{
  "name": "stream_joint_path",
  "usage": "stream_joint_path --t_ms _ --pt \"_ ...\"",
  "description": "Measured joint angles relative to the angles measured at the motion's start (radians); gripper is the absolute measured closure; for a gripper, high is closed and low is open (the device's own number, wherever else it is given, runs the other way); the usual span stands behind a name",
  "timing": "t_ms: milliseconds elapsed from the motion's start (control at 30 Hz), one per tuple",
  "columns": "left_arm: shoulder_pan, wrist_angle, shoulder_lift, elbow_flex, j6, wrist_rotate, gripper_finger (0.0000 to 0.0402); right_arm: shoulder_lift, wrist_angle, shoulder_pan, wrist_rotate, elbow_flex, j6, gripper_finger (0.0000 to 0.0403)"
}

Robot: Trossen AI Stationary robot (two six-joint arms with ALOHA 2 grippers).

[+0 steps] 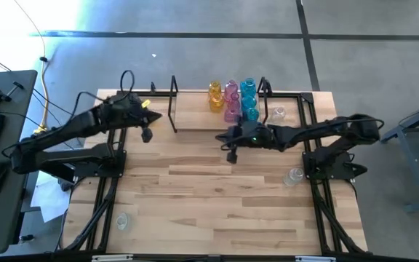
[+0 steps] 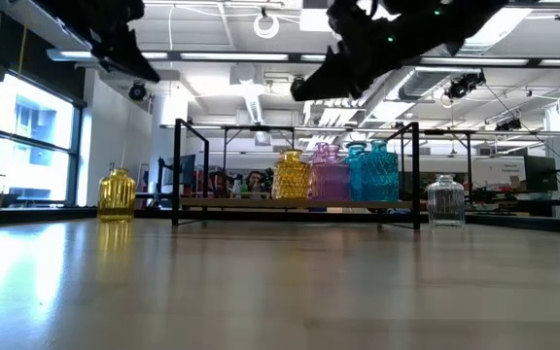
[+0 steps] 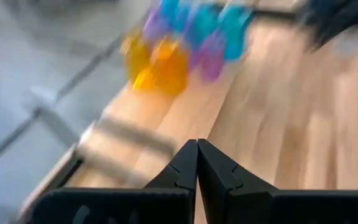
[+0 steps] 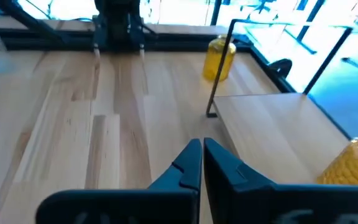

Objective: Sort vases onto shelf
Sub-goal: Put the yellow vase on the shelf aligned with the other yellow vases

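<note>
The shelf point(image 1: 195, 109) stands at the table's far edge. On its right part several vases stand upright in a cluster: amber point(image 1: 215, 94), pink point(image 1: 232, 109) and blue point(image 1: 249, 108). An amber vase point(image 2: 117, 194) stands on the table left of the shelf, and a clear vase point(image 2: 445, 200) stands right of it. My left gripper point(image 1: 148, 135) hangs shut and empty above the table, left of the shelf. My right gripper point(image 1: 233, 155) is shut and empty in the air just in front of the shelf's near edge, below the cluster.
A clear vase point(image 1: 294, 176) stands by the right arm's base, and another point(image 1: 122, 220) stands near the table's front left corner. The shelf's black upright posts point(image 4: 219, 68) rise at its corners. Bare wooden tabletop point(image 1: 217, 196) lies between the arms and the near edge.
</note>
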Motion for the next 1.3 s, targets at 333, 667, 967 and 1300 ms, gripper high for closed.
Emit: stream_joint_path --t_ms 333,667,967,1300 --pt "0.059 -0.494 0.197 0.236 -0.092 -0.163 0.0383 -0.111 0.101 0.063 0.046 -0.169 0.040 0.0403" --pt "0.162 -0.563 0.408 0.291 0.099 -0.174 0.0288 -0.110 0.113 0.116 0.086 -0.175 0.024 0.0403" --pt "0.286 -0.581 0.530 0.297 0.360 -0.114 0.0246 -0.109 0.113 0.145 0.086 -0.175 0.022 0.0403" --pt "0.346 -0.569 0.623 0.297 0.381 -0.112 0.0245 -0.109 0.136 0.163 0.087 -0.175 -0.007 0.0403"
